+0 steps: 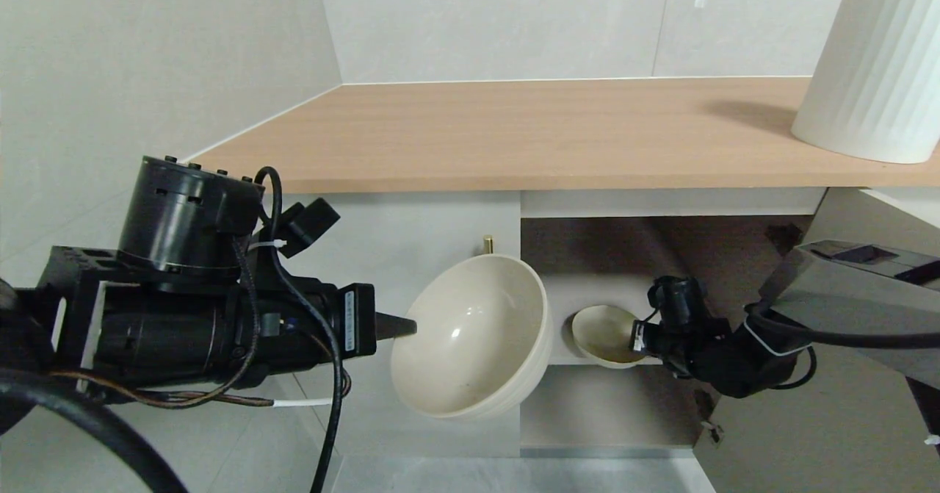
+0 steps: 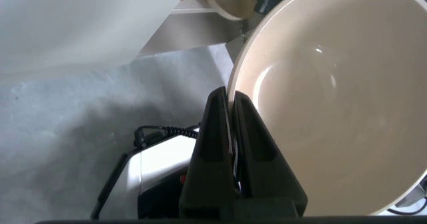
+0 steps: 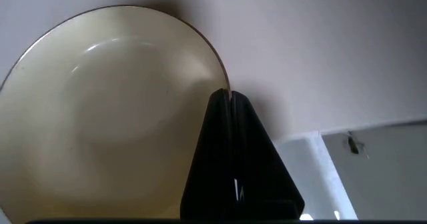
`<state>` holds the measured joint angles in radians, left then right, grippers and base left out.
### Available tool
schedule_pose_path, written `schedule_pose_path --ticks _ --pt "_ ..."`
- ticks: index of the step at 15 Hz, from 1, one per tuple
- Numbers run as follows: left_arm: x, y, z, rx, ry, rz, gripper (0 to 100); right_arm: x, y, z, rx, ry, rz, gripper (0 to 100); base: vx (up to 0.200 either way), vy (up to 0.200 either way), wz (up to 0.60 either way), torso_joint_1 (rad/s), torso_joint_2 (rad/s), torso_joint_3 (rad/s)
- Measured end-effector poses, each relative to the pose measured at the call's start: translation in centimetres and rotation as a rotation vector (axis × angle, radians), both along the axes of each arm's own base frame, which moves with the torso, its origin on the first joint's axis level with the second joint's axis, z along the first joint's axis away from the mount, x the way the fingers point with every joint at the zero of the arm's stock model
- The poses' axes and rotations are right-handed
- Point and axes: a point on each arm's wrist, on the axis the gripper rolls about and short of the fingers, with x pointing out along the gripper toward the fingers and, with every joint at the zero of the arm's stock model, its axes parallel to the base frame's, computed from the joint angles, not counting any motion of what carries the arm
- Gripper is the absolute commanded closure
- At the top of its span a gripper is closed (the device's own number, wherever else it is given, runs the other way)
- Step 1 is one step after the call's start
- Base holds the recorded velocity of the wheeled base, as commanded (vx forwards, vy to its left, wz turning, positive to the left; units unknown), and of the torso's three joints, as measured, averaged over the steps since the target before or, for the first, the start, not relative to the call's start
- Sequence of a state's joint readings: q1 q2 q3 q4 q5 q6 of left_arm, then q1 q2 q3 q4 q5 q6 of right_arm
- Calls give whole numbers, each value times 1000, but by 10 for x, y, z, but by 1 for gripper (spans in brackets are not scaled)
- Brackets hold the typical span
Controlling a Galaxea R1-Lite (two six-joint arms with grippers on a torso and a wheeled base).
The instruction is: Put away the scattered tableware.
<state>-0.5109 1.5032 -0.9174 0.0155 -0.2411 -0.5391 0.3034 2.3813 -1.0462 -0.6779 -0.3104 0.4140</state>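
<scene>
pinching rims only: left fingers (image 1: 393, 325) on large bowl (image 1: 470, 339), right fingers (image 3: 220, 157) on small bowl (image 1: 602, 335); i fear slippage or collision.

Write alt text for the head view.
The left gripper holds a large bowl by its rim before an open cabinet, while the right gripper holds a smaller bowl in its opening. A white ribbed container stands on the wooden counter.

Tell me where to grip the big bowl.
Its rim, on the side toward the robot's left: the left hand pinches there now, one finger inside, one outside. The big bowl is too wide to span; the thin lip suits a pinch.
</scene>
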Motion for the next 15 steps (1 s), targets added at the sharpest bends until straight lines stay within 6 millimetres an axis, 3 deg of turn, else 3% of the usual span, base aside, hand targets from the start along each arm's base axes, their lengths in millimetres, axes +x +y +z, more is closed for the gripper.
schedule_pose_path --ticks 5,13,14,15 --pt "1 -1 -2 3 5 -1 100 18 -6 2 -2 -72 -107 100 0 0 0 0 0 0" --pt "2 -2 -3 6 11 -2 100 23 -5 1 1 -85 -112 100 0 0 0 0 0 0" --pt "2 -2 -3 7 11 -2 100 23 -5 1 0 -85 -112 0 0 0 0 0 0 0" --pt "2 -2 -3 7 11 -2 100 23 -5 1 0 -86 -112 0 0 0 0 0 0 0"
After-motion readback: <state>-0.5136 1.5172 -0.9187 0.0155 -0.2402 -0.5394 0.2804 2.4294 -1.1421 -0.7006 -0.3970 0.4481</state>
